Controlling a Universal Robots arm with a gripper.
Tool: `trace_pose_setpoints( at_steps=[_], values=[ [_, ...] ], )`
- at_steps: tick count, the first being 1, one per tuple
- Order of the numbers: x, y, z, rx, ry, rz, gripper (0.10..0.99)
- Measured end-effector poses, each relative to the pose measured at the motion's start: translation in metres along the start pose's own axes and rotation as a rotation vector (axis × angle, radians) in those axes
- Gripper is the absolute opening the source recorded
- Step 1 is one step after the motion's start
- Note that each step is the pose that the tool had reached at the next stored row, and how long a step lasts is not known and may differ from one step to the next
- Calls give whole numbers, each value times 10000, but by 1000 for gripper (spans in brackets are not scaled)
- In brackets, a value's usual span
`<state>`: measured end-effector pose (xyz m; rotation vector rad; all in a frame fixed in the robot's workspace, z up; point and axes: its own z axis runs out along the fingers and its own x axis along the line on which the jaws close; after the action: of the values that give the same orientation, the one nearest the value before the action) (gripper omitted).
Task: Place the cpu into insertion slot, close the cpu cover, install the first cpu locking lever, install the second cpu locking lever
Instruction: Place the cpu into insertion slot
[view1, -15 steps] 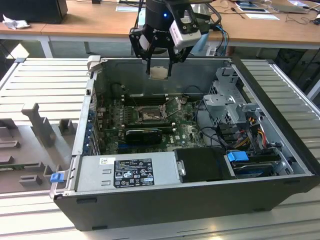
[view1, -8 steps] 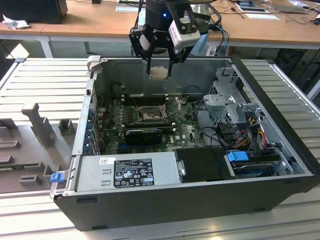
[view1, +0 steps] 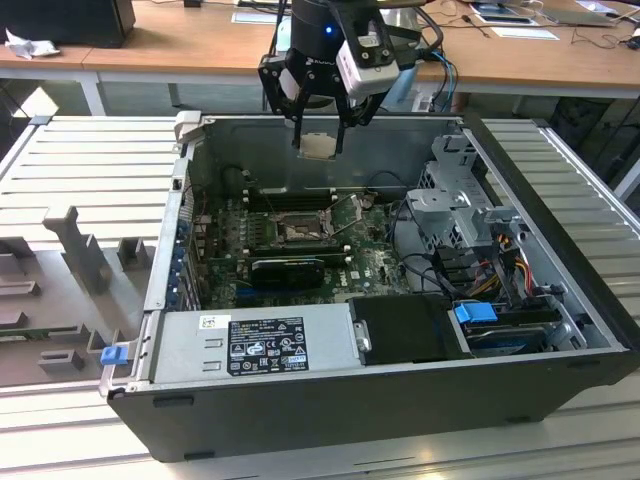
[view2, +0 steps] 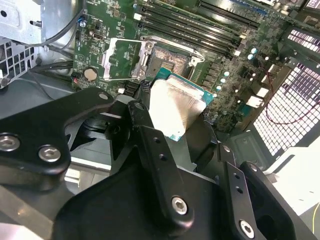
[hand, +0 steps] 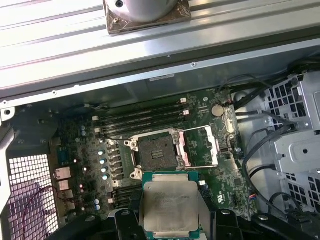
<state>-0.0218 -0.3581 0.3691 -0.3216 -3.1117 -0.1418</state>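
My gripper (view1: 319, 140) hangs above the open computer case, shut on the cpu (view1: 318, 147), a flat square chip with a pale metal face. In both wrist views the cpu (hand: 170, 202) (view2: 176, 105) sits between the black fingers (view2: 145, 122), held above the green board. The insertion slot (view1: 299, 232) (hand: 156, 152) (view2: 172, 62) lies below it, a dark square socket with a silvery rim and nothing in it. The cpu cover (hand: 201, 146) (view2: 125, 57) stands swung open beside the slot.
A long black finned card (view1: 288, 270) lies just in front of the socket. Memory slots (hand: 145, 117) run behind it. The grey power supply (view1: 260, 342) sits at the case's front and a drive cage (view1: 462, 205) with cables is on the exterior view's right. Case walls surround the board.
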Motion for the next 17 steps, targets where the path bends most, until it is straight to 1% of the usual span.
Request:
trace_pose_setpoints(
  at_steps=[17],
  values=[
    [0, 0, 0, -7, -38, 418, 529]
  ],
)
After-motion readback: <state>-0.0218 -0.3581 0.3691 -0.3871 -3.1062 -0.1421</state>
